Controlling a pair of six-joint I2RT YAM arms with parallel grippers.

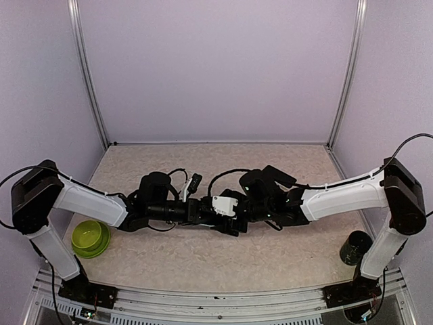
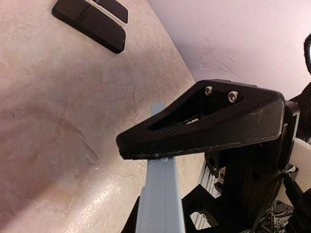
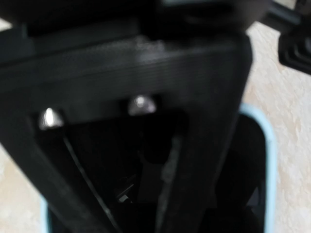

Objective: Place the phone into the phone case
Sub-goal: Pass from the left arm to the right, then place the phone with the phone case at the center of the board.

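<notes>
Case (image 2: 160,204) in left end effector (image 1: 201,210) grip

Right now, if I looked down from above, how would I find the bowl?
Start at the beige table and go to its near left corner, beside the white link of the left arm. The bowl sits there, round and bright lime green. Nothing else but the plate under it is that colour; the dark cup stands at the far right.

The light-blue phone case (image 2: 160,213) is thin, with a rounded rim (image 3: 269,160). It sits well to the right of the green bowl (image 1: 90,238). Black fills its frame; whether that is the phone is unclear.
</notes>
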